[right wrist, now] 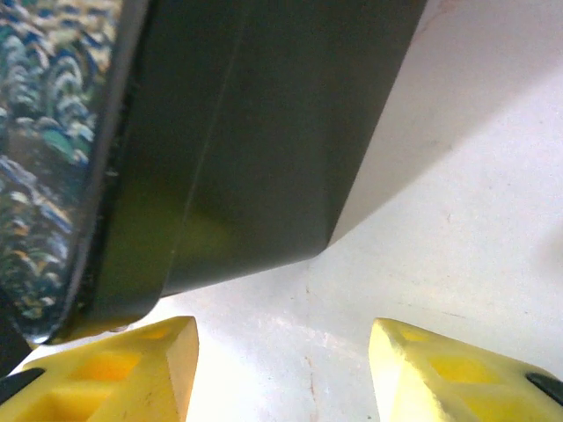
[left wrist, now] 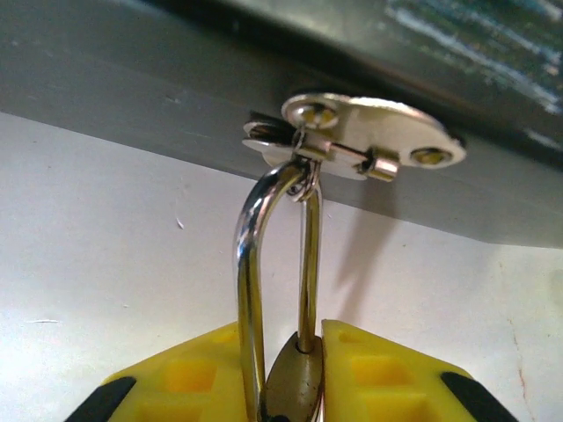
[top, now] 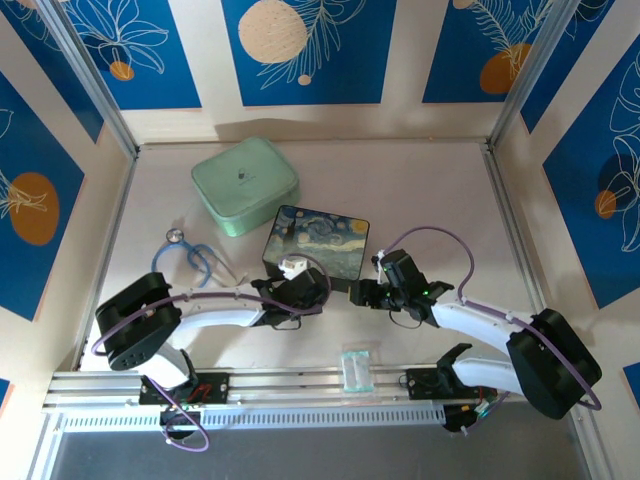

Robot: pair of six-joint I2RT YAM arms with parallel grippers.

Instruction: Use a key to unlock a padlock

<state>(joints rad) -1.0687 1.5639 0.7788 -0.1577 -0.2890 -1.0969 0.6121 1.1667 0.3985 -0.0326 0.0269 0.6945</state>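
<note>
Padlock (left wrist: 295,382) sat with shackle (left wrist: 248,264) looped through clasp (left wrist: 369,136) of painted box (top: 317,243) on bench (top: 430,190). Left jaws stood narrowly parted, flanking padlock body; grip unclear. Right jaws stood wide apart, empty, beside box corner.

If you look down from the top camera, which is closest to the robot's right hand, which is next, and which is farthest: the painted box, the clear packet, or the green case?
Starting from the right hand:
1. painted box, right next to it, up and to the left.
2. clear packet, down near the arm bases.
3. green case, far back on the left.
</note>
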